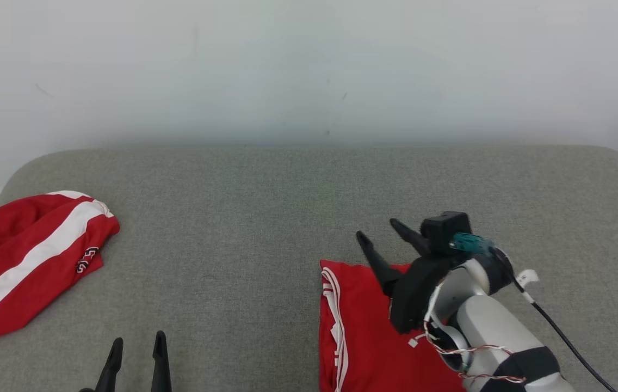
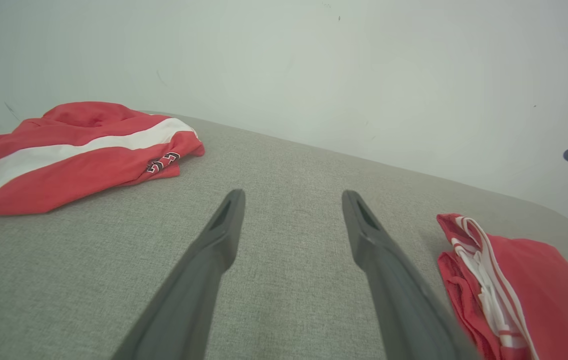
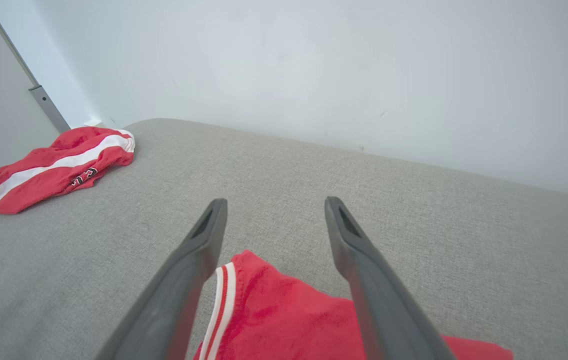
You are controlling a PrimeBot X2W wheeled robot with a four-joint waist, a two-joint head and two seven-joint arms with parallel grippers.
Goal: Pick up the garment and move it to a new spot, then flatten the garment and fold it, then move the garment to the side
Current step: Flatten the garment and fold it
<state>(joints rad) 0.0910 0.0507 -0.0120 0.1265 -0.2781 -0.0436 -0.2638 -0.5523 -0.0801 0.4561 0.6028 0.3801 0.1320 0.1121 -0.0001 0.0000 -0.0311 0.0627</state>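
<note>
Right fingers spread, empty, over folded red garment at grey cushion's front edge. Left fingers spread too. Striped red cloth at left edge.

My right pincer, fingers spread, hangs over the far edge of the folded red garment, which lies at the near edge of the grey bench, right of the middle. My left pincer, also spread, shows at the near edge. A crumpled striped garment lies at the bench's left edge.
</note>
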